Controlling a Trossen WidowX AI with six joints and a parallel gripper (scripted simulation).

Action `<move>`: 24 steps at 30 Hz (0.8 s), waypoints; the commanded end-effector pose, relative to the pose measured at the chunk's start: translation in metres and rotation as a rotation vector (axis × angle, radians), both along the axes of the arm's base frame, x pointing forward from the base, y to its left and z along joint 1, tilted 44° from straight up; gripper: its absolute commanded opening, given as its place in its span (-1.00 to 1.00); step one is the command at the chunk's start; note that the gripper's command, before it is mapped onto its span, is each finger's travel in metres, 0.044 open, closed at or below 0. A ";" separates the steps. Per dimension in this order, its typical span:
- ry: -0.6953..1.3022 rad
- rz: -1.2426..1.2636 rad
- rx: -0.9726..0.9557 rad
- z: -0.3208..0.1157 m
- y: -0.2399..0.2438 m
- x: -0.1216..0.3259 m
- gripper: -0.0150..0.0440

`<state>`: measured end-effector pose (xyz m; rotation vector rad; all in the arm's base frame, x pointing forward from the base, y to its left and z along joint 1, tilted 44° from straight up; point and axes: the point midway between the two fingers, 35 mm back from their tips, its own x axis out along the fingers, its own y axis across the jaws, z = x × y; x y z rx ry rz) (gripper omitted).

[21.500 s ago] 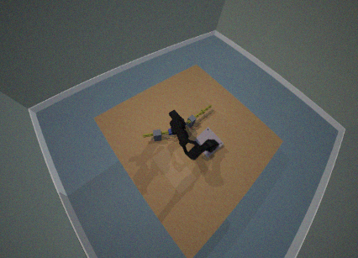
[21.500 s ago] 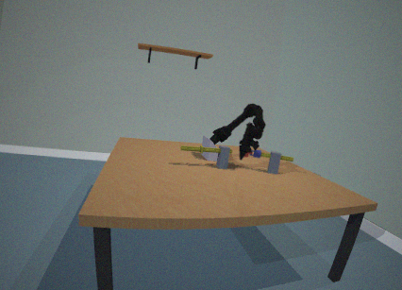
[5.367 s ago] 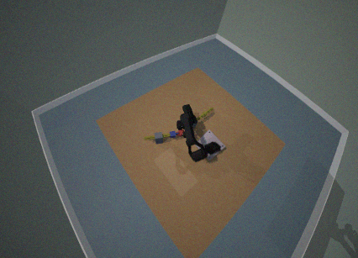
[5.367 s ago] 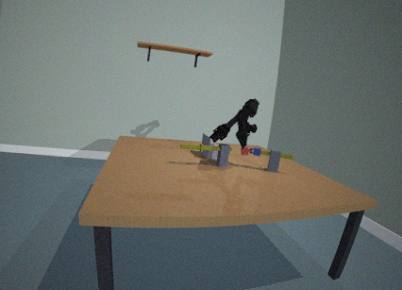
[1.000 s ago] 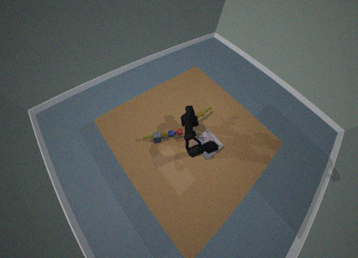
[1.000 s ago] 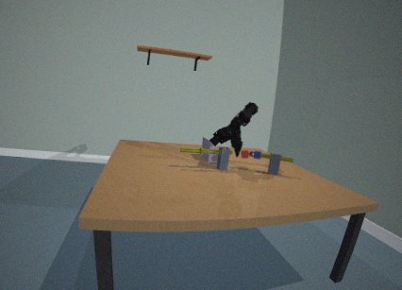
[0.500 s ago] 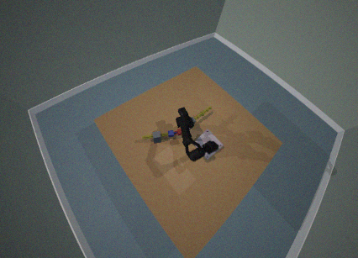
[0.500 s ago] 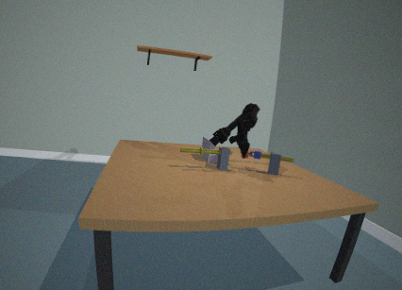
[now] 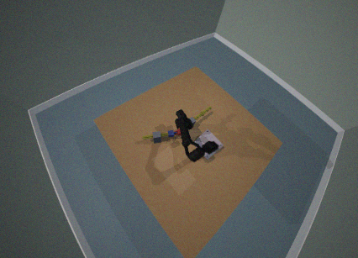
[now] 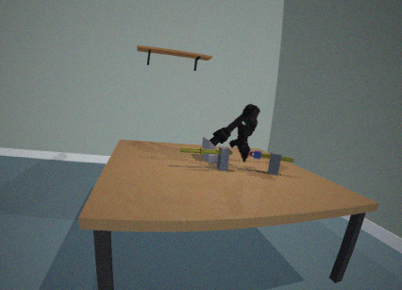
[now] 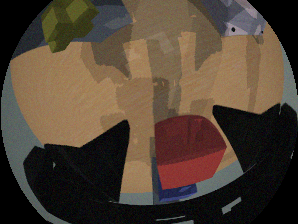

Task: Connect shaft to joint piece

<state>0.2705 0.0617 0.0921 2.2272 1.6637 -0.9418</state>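
Note:
The red joint piece (image 9: 178,132) (image 11: 192,172) lies in the space between my open fingertips, nearer the right finger in the wrist view, with a darker face toward the picture's top. My gripper (image 10: 244,159) (image 11: 173,116) points down and holds nothing; contact cannot be told. A blue part (image 9: 171,134) (image 10: 257,155) (image 11: 178,193) joins the red piece to the first yellow shaft (image 9: 147,137) (image 10: 286,159), which is in its grey block (image 9: 156,137) (image 10: 274,164). The second yellow shaft (image 9: 204,112) (image 10: 191,150) (image 11: 67,21) passes through another grey block (image 9: 192,121) (image 10: 224,159), at an angle to the first.
The arm's pale base plate (image 9: 203,139) (image 11: 244,17) stands beside the shafts on the wooden table (image 9: 218,178) (image 10: 189,196). The arm reaches over the region between the two blocks and hides part of it in the top view. A wall shelf (image 10: 175,52) is far behind.

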 end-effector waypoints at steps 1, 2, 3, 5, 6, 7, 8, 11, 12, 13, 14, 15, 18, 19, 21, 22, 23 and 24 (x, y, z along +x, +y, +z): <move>0.004 -0.002 0.006 -0.001 0.002 -0.001 0.91; 0.004 -0.002 0.006 -0.001 0.002 -0.001 0.82; 0.004 -0.002 0.006 -0.001 0.002 -0.001 0.73; 0.004 -0.002 0.006 -0.001 0.002 -0.001 0.56; 0.004 -0.002 0.006 -0.001 0.002 -0.001 0.47; 0.004 -0.002 0.006 -0.001 0.002 -0.001 0.38; 0.004 -0.002 0.006 -0.001 0.002 -0.001 0.29; 0.004 -0.002 0.006 -0.001 0.002 -0.001 0.12; 0.004 -0.002 0.006 -0.001 0.002 -0.001 0.12; 0.004 -0.002 0.006 -0.001 0.002 -0.001 0.12; 0.004 -0.002 0.006 -0.001 0.002 -0.001 0.12; 0.004 -0.002 0.006 -0.001 0.002 -0.001 0.12; 0.004 -0.002 0.006 -0.001 0.002 -0.001 0.12; 0.004 -0.002 0.006 -0.001 0.002 -0.001 0.12; 0.004 -0.002 0.006 -0.001 0.002 -0.001 0.12; 0.004 -0.002 0.006 -0.001 0.002 -0.001 0.12; 0.004 -0.002 0.006 -0.001 0.002 -0.001 0.12; 0.004 -0.002 0.006 -0.001 0.002 -0.001 0.12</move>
